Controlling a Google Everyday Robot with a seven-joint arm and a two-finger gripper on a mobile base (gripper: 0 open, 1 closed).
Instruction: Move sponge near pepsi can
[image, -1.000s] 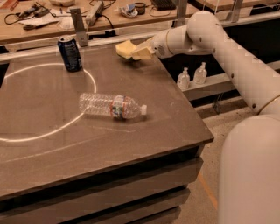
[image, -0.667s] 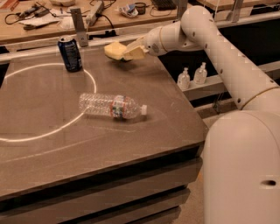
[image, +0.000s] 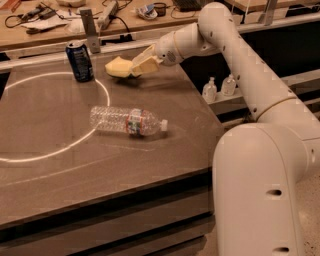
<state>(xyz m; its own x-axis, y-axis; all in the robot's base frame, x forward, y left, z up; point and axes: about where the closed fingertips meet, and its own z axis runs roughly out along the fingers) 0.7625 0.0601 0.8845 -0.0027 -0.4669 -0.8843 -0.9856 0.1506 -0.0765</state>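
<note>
The pale yellow sponge (image: 117, 67) is held just above the dark table (image: 55, 165) at the far side, a short way right of the pepsi can. My gripper (image: 136, 66) is shut on the sponge's right end, with the white arm reaching in from the right. The pepsi can (image: 80, 61), dark blue with a silver rim, stands upright at the far left of the table, near a white circle line.
A clear plastic bottle (image: 127, 121) with a red-green label lies on its side mid-table. A cluttered wooden bench (image: 60, 25) with cables runs behind the table. Two small white bottles (image: 219, 88) stand on a shelf to the right.
My gripper has carried the sponge leftward along the far side of the table, closer to the pepsi can. The can and the bottle have not moved.
</note>
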